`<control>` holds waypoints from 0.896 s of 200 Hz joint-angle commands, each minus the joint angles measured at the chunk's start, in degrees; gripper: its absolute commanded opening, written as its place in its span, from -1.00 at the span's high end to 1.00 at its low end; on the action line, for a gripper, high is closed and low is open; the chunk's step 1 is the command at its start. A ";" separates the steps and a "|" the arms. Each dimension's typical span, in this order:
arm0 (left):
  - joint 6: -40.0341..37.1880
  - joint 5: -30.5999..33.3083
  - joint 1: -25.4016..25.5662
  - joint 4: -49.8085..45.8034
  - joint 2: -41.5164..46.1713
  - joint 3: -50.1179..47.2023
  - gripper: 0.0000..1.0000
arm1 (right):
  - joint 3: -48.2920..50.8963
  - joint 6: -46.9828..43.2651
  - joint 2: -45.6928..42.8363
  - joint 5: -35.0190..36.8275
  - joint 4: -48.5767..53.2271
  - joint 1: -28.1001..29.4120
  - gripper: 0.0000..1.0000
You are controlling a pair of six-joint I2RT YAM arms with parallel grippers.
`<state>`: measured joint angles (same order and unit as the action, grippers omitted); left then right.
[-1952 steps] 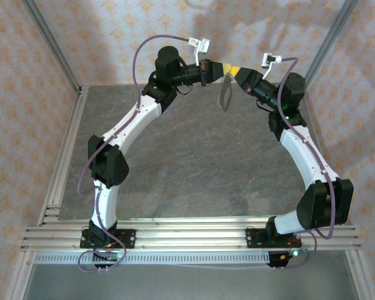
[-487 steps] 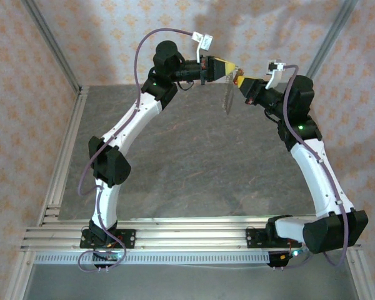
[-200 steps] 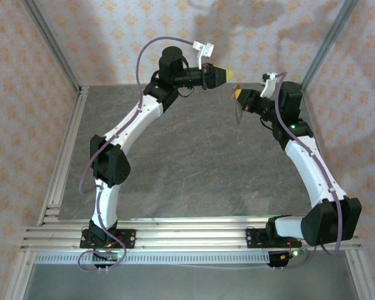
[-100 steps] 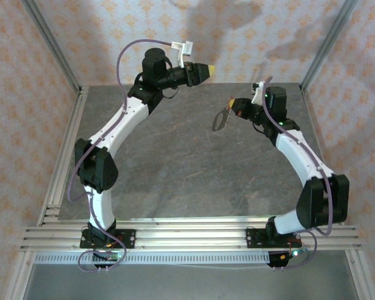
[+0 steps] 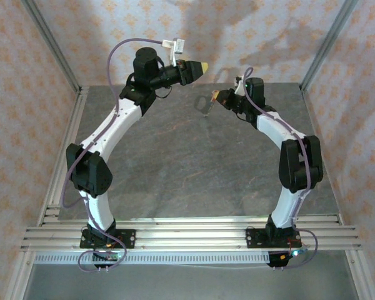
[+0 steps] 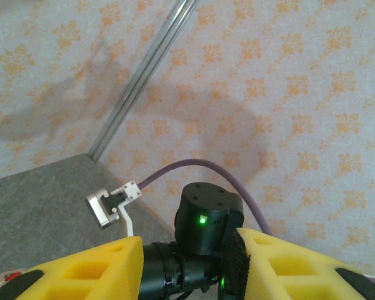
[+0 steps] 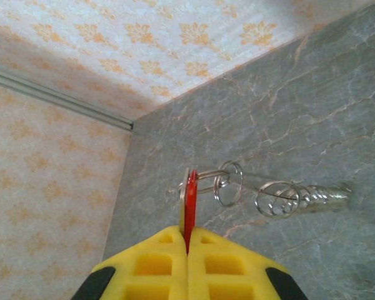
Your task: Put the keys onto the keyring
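- The grey marbled desk (image 5: 175,162) lies under both arms.
- The left gripper (image 5: 203,65) is above the desk's far edge, jaws apart.
- The right gripper (image 7: 189,234) is above the far desk, jaws clamped on the key.
- The keyring (image 7: 277,199), silvery wire loops with a short chain, dangles above the desk.
- The key (image 7: 190,186) is red-headed and seen edge-on.

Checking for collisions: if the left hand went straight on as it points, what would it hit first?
Probably the papered wall, lying beyond the right arm as the left hand points over it; depth is unclear.
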<state>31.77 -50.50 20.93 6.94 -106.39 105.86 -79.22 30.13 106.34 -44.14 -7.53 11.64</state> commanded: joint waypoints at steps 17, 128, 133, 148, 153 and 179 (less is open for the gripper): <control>-0.83 0.40 -0.54 0.82 2.45 -1.14 0.15 | 5.21 4.58 1.89 -1.30 -9.51 1.80 1.00; 2.24 0.35 -0.23 4.15 1.89 -2.89 0.15 | 26.96 5.90 -3.34 1.76 -15.75 10.17 1.00; 2.24 0.32 -0.09 4.06 1.89 -2.86 0.15 | 27.51 6.05 -3.34 1.83 -16.04 10.45 1.00; 2.24 0.23 -0.10 3.89 1.89 -3.03 0.15 | 29.04 6.41 -3.49 2.19 -16.76 11.15 1.00; 2.22 0.16 -0.01 3.83 1.84 -2.95 0.15 | 29.36 6.43 -3.50 2.22 -16.81 11.40 1.00; 2.10 0.08 0.08 3.61 1.84 -2.90 0.15 | 30.76 6.30 -3.69 1.99 -15.70 12.31 1.00</control>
<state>33.54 -50.50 20.88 8.36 -106.34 103.33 -49.74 36.21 104.71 -43.16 -20.97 23.07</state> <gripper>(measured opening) 0.425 0.043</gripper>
